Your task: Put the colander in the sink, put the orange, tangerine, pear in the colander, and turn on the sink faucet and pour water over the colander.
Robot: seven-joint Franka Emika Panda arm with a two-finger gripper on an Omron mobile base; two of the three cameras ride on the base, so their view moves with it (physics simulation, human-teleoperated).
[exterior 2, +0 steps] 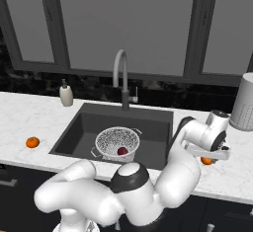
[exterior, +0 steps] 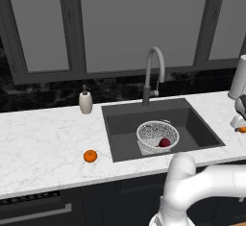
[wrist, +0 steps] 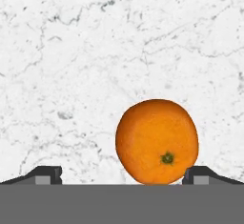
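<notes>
Colander (exterior: pixel 157 135) with pear (exterior: pixel 165 142) inside

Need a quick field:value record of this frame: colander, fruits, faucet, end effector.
colander: sitting in the sink, upright
pear: inside the colander
orange fruit, left: on the counter left of the sink
orange fruit, right: on the counter right of the sink, under the end effector
sink faucet: behind the basin, no water visible
end effector: open, fingers either side of the right fruit, not closed on it
soap dispenser: back left of the sink
</notes>
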